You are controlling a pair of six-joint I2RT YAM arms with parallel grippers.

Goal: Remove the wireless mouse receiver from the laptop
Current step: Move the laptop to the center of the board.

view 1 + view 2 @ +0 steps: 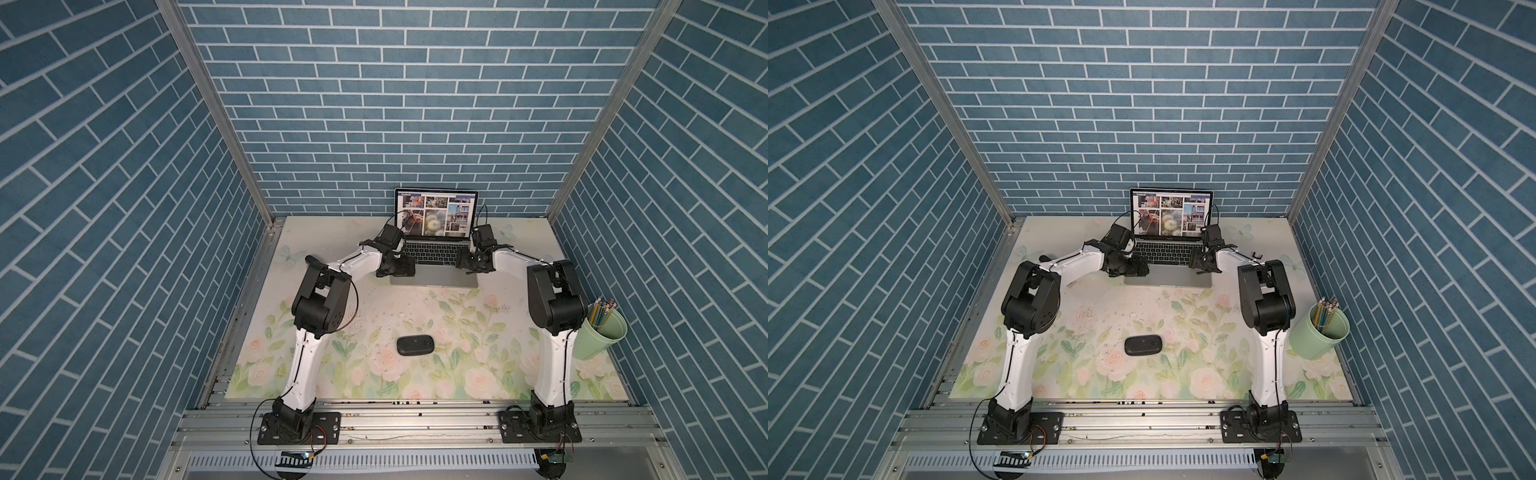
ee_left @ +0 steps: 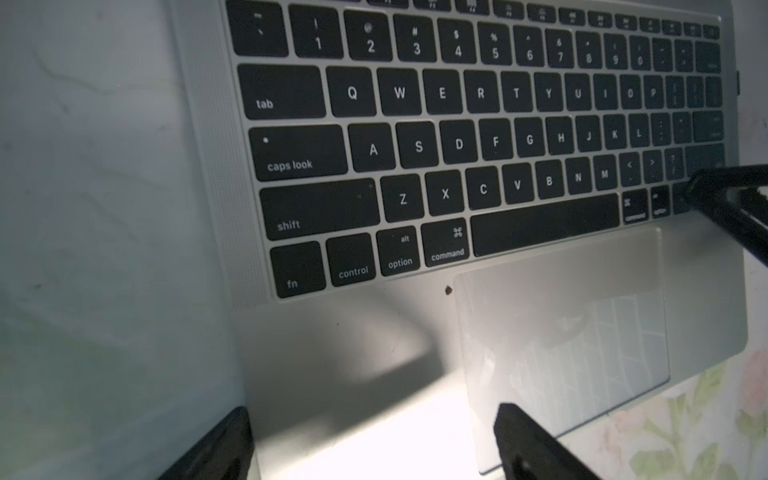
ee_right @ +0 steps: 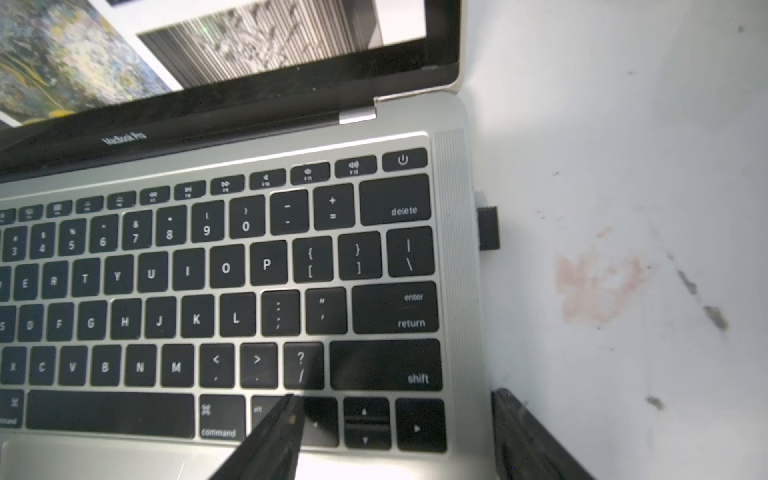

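In both top views: open laptop (image 1: 434, 281) (image 1: 1167, 281) at the back of the flower-printed desk (image 1: 374, 307). Left fingers (image 1: 405, 271) over its left front corner, right fingers (image 1: 462, 262) at its right edge. Receiver too small to make out here. Black oval mouse (image 1: 415, 345) well in front of the laptop, green pencil cup (image 1: 598, 337) far off its right side.

Left wrist view: left fingers (image 2: 216, 449) spread wide, gripping nothing, straddling the laptop's left edge above smooth matte metal. Well placed to brace the body during the pull.

Right wrist view: receiver (image 3: 488, 228), a ribbed black plastic stub, still plugged into the laptop's right edge beside the delete key. Right fingers (image 3: 270, 440) open and empty, one above the keys, one outside the right edge. Best slid toward the hinge, closed on the stub's flat faces, then pulled straight out sideways without twisting.
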